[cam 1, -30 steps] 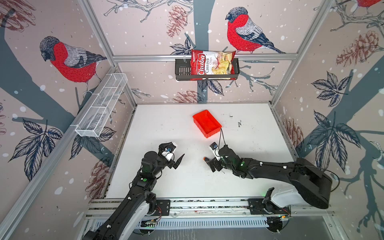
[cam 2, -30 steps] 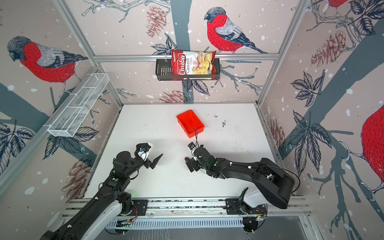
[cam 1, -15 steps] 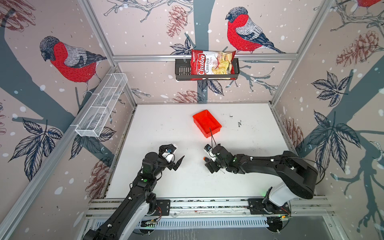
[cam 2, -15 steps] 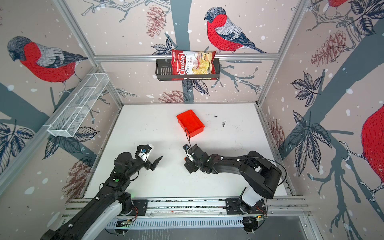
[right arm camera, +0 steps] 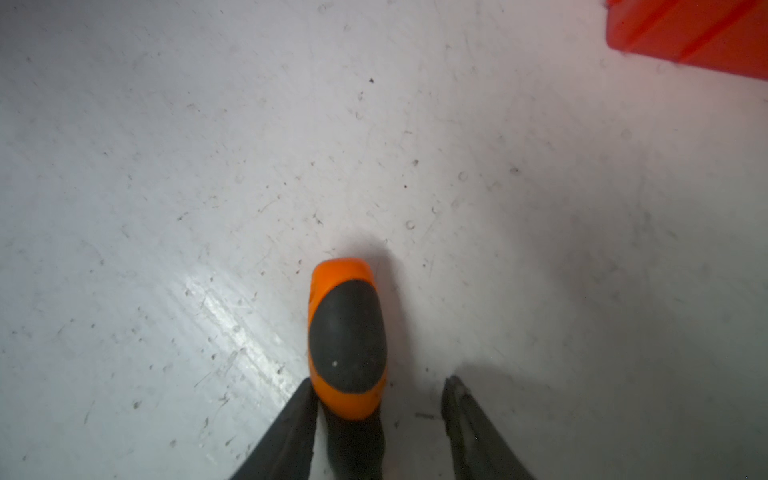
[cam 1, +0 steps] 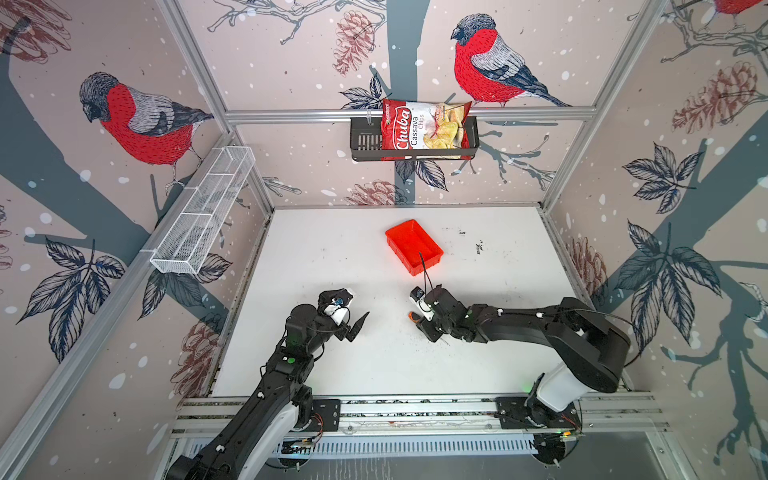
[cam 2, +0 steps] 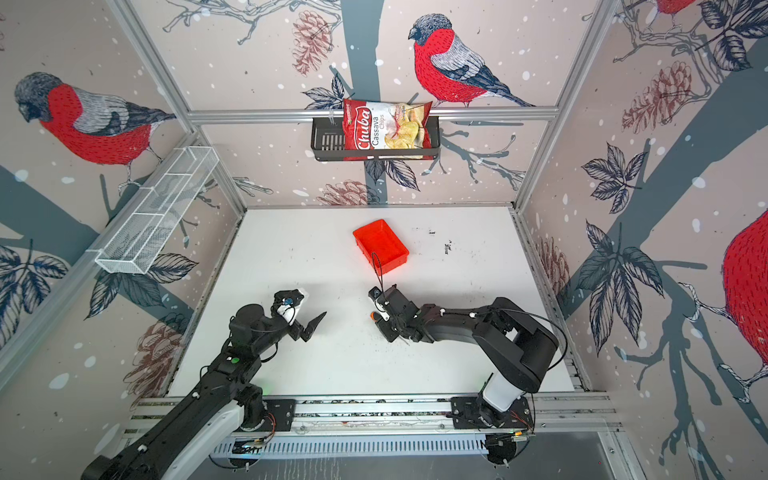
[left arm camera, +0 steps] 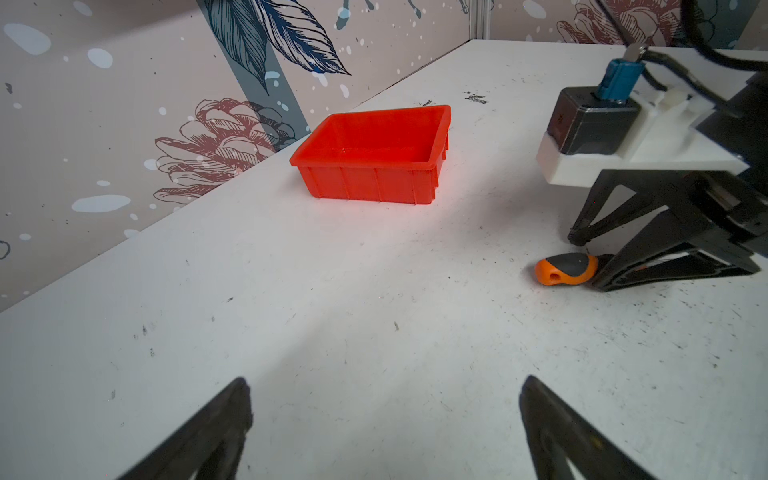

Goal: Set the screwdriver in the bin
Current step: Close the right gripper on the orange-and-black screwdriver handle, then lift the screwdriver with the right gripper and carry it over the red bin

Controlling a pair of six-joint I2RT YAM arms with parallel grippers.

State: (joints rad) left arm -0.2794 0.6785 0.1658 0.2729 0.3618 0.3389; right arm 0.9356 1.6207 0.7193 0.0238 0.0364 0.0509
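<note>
Right hand (right arm camera: pixel 380 385) is low on the worktop (cam 1: pixel 332 257) with its jaws partly apart around the screwdriver (right arm camera: pixel 347 336). Not clamped: in the right wrist view one finger (right arm camera: pixel 291 424) touches the orange side of the handle, the other finger (right arm camera: pixel 469 415) stands off it with bare worktop showing in the gap

Left wrist view agrees: right hand (left arm camera: pixel 587 262) straddles the handle, and the orange-and-black butt end of the screwdriver (left arm camera: pixel 565 269) pokes out past the fingertips, flat on the worktop. The shaft is hidden under the hand, so I can't tell how it lies

Screwdriver is outside the bin (cam 1: pixel 405 241), on the worktop on the robot's side of it and well apart. In both top views only the orange butt shows (cam 1: pixel 412 317) (cam 2: pixel 375 316) at the tip of the right hand (cam 1: pixel 422 324)

Bin (left arm camera: pixel 365 183) sits upright near the middle of the worktop, turned at an angle to the edges, with nothing in it. One corner of it (right arm camera: pixel 685 33) shows in the right wrist view

Left hand (left arm camera: pixel 384 392) is wide open and holds nothing, only bare worktop between the fingers. In a top view it (cam 2: pixel 311 326) hangs over the worktop across from the right hand, apart from the screwdriver

Back wall: black basket (cam 1: pixel 365 141) holding a chips bag (cam 1: pixel 424 129). Left wall: white wire basket (cam 1: pixel 203 212)
</note>
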